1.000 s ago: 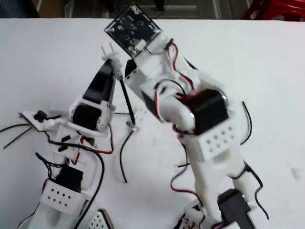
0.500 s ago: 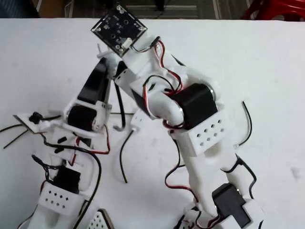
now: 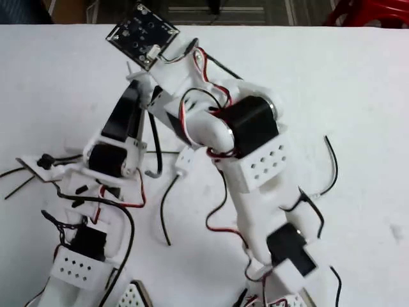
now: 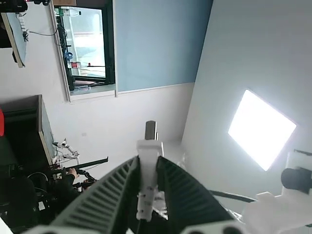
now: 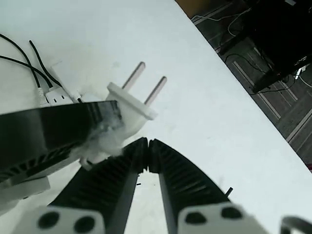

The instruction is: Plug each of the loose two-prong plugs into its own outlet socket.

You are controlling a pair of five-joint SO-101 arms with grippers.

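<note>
One two-prong plug (image 5: 127, 109) sat clamped in the left arm's jaws, held up off the bench (image 5: 73, 29), prongs pointing away from the grip. The right arm's jaws, pressed shut on nothing, hovered just beside it. A socket (image 5: 52, 96) lay on the bench below. The likely risk was a nudge from the shut jaws twisting the plug or knocking it loose.
</note>
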